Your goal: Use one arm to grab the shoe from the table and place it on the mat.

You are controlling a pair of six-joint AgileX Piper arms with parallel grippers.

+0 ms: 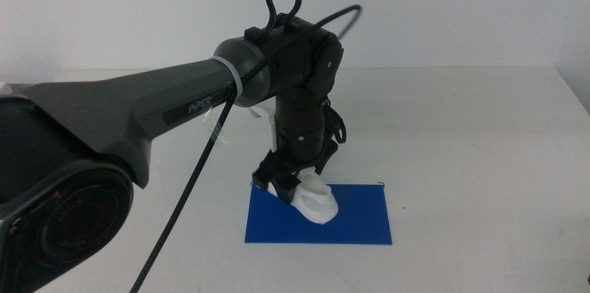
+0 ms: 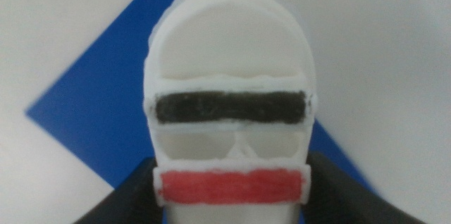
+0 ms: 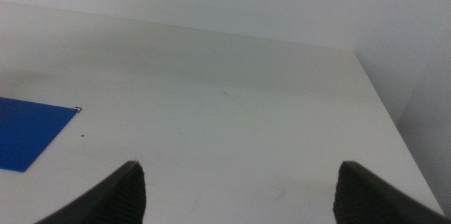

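The left arm reaches in from the left, and its gripper [image 1: 290, 181] is shut on the white shoe [image 1: 315, 199]. The shoe is held tilted over the left part of the blue mat [image 1: 364, 216]. Its lower end is at or just above the mat, and I cannot tell if they touch. In the left wrist view the shoe [image 2: 229, 69] shows its black and red straps between the left gripper's [image 2: 232, 208] jaws, with the mat [image 2: 99, 104] below. The right gripper [image 3: 236, 189] is open and empty over bare table, out of the middle view.
The white table [image 1: 461, 127] stretches around the mat. Its right edge [image 3: 394, 118] and the mat's corner [image 3: 28, 132] show in the right wrist view. A black cable [image 1: 184, 210] hangs from the left arm.
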